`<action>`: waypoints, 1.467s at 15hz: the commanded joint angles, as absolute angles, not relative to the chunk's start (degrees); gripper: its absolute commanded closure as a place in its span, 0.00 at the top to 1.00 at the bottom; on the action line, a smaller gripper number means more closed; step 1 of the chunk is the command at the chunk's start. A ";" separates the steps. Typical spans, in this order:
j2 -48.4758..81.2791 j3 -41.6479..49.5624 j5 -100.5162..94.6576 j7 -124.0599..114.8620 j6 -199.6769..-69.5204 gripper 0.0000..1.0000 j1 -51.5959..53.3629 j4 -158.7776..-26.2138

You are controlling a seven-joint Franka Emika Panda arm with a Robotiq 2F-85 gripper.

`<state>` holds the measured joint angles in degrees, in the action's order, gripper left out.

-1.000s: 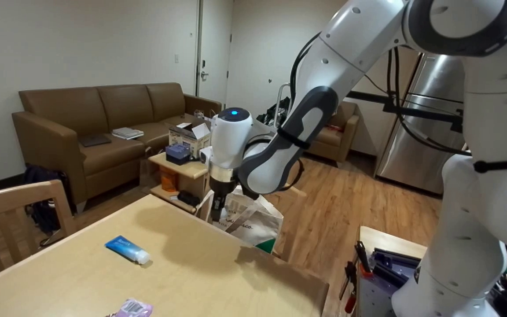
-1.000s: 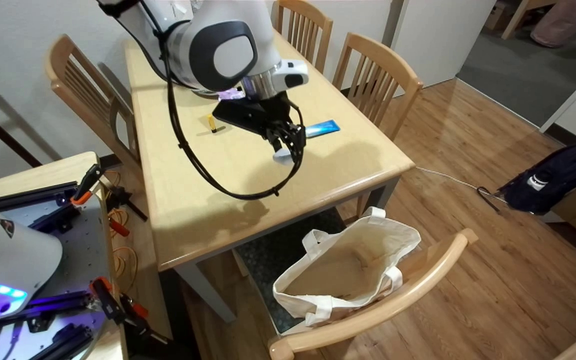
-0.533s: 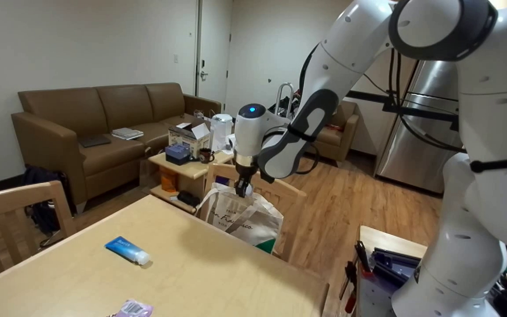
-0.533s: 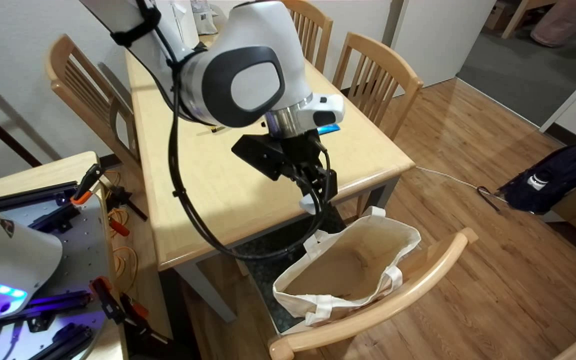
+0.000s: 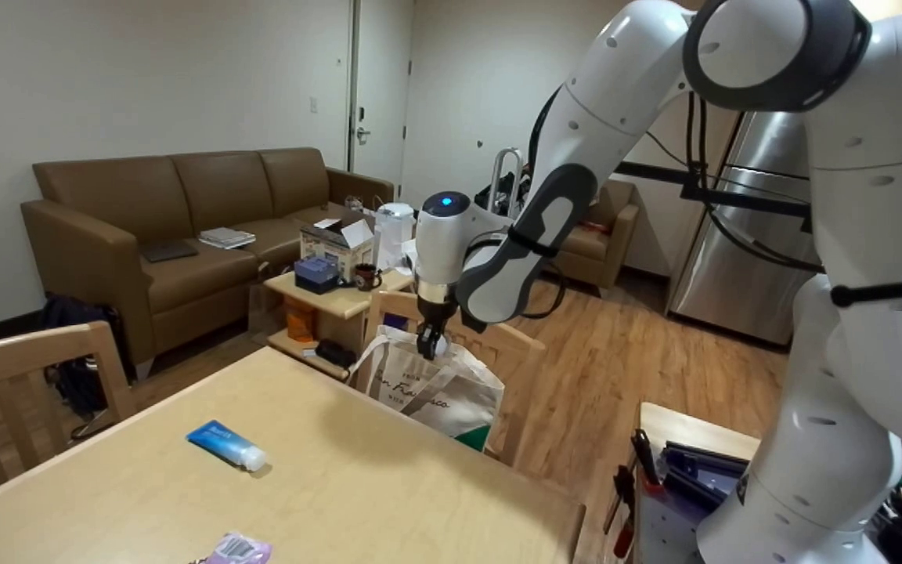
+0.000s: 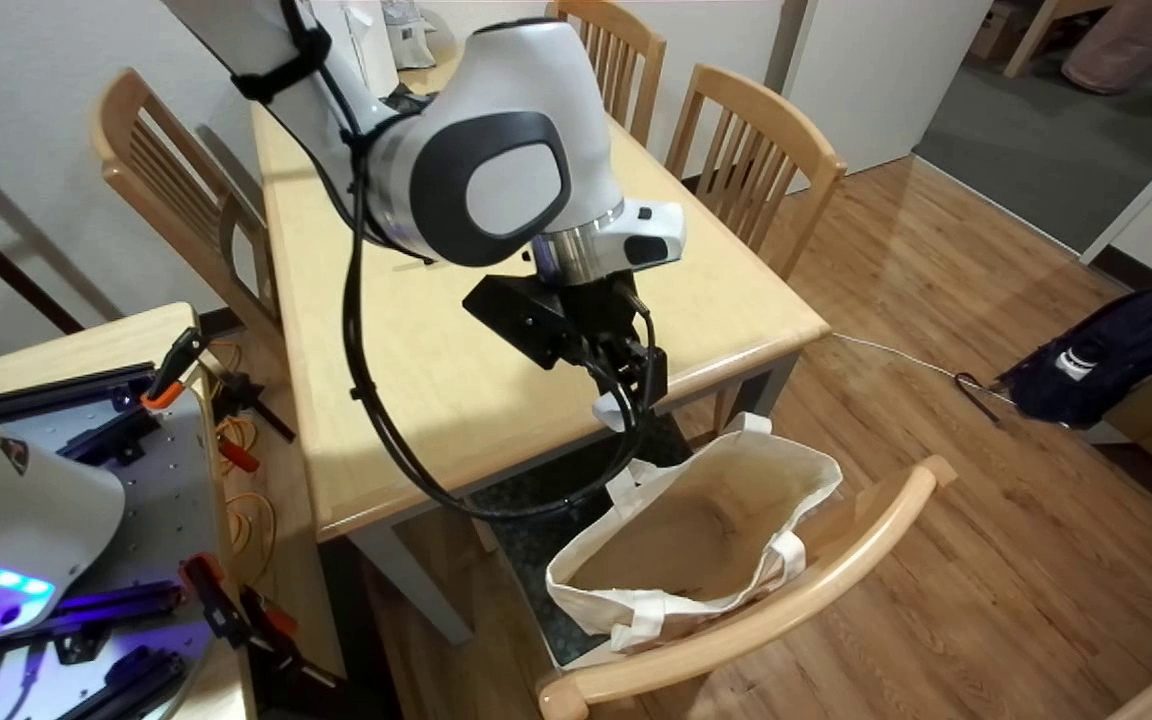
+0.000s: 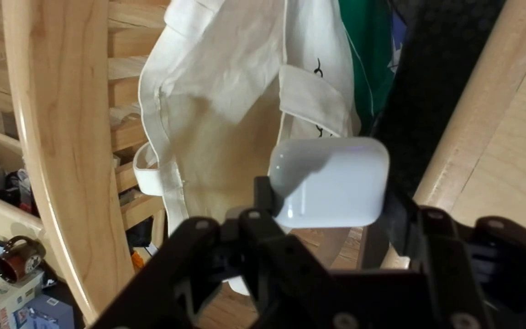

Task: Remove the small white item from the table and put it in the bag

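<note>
Brown sofa (image 5: 220, 196) behind, pale table (image 5: 357, 493) up front, where a purple packet (image 5: 238, 548) is cut off by the view's lower edge! Cables (image 6: 356, 393) loop across, covering part of the small white item (image 6: 606, 411) in an exterior view. From the wrist, we see the gripper (image 7: 329, 198), fingers clamped on the item's short sides, long axis running finger to finger. It's held near the bag (image 6: 771, 475), open on a chair (image 6: 836, 583); whether directly above, we can't tell.

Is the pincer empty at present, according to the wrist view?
No, the pincer grips the small white item from both sides.
</note>
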<state>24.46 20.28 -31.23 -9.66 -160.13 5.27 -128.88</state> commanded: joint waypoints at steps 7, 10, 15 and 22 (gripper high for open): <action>29.40 20.32 -24.83 -9.37 -157.52 0.34 -1.34 -123.96; 30.56 19.51 -21.13 -8.53 -157.03 0.34 -3.24 -122.86; 33.02 17.26 -15.24 -6.56 -160.18 0.34 -8.27 -121.64; 38.48 8.46 -6.11 0.74 -175.19 0.84 -18.89 -120.83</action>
